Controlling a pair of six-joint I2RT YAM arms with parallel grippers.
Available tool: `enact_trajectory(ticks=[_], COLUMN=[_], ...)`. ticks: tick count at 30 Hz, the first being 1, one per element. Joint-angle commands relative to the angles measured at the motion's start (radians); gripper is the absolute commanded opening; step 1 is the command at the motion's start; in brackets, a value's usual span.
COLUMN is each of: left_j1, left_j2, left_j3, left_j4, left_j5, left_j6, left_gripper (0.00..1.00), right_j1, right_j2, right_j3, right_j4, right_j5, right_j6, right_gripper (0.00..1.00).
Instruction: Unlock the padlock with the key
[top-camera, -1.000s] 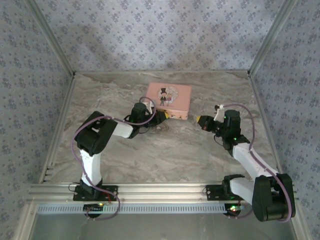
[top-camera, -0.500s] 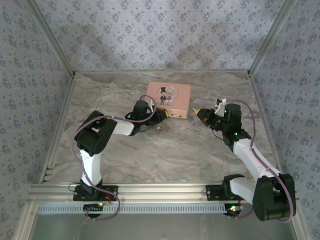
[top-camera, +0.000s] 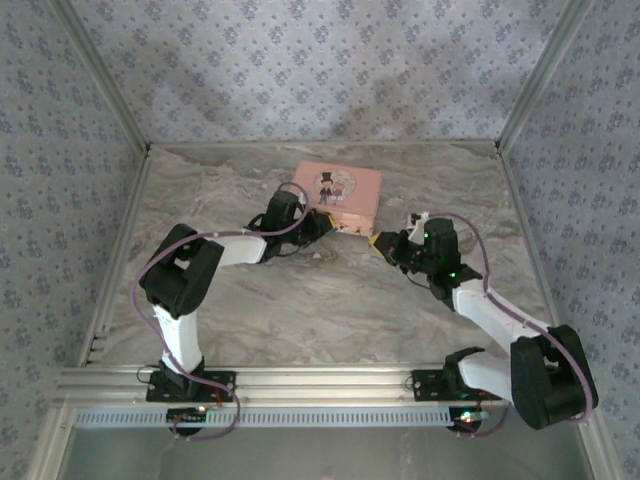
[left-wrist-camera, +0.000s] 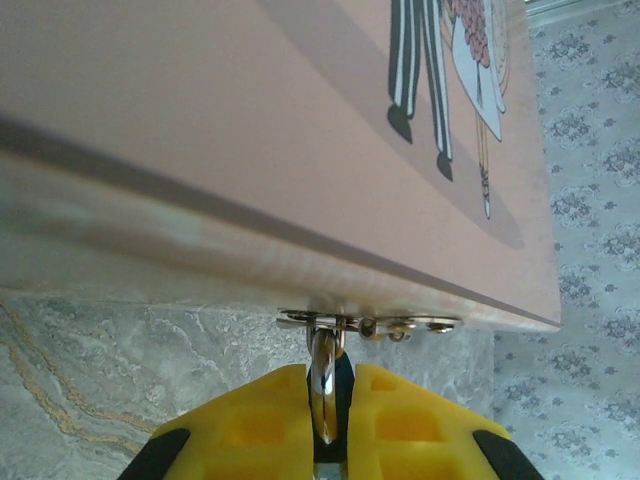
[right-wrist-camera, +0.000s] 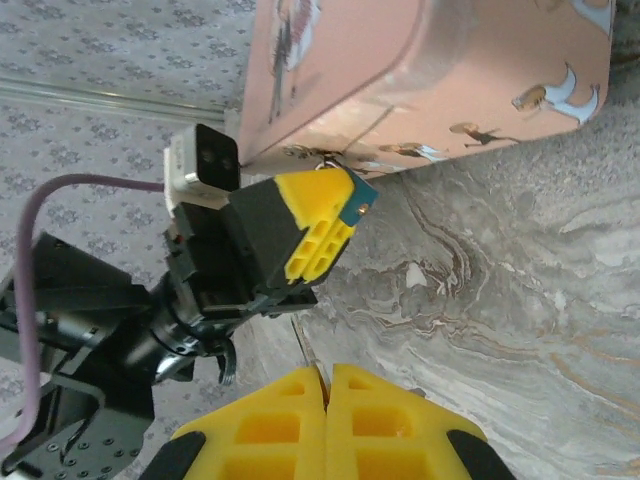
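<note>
Your left gripper (left-wrist-camera: 329, 388) is clamping shut on the padlock (right-wrist-camera: 358, 197), which is hanging from the hasp (left-wrist-camera: 365, 322) on the near edge of the pink tin (top-camera: 345, 186). Your right gripper (right-wrist-camera: 326, 378) is hovering near it, fingers pressing together on the key (right-wrist-camera: 316, 366), a thin blade. The tin's lid is showing a cartoon couple.

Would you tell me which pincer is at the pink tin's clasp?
The left pincer, pinching the padlock at the clasp; the right pincer hangs apart from the tin.

Right claw (top-camera: 378, 241) moved left, nearer tin (top-camera: 340, 190).
</note>
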Motion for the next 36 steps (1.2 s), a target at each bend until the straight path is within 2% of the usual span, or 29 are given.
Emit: enact_trajectory(ticks=[1,11,25,36], left_j1=[0.01,0.012,0.014,0.016], left_j2=[-0.058,-0.051,-0.052,-0.043], left_j3=[0.035,0.02,-0.004,-0.027], left_j4=[0.021,0.076,0.133,0.197], left_j5=[0.025,0.045,0.046,0.062], left_j6=[-0.049,-0.084,-0.108,-0.142], left_gripper=[0.0,0.0,0.0,0.0], right_j1=[0.03,0.085,0.127,0.137], right_j2=[0.053,0.287,0.486,0.572], right_j3=[-0.034,-0.046,-0.003,0.03], right_j4=[0.166,0.492,0.693,0.768], right_j5=[0.055,0.063,0.087,0.113], right_j6=[0.054,0.1,0.162,0.176], right_gripper=[0.0,0.0,0.0,0.0])
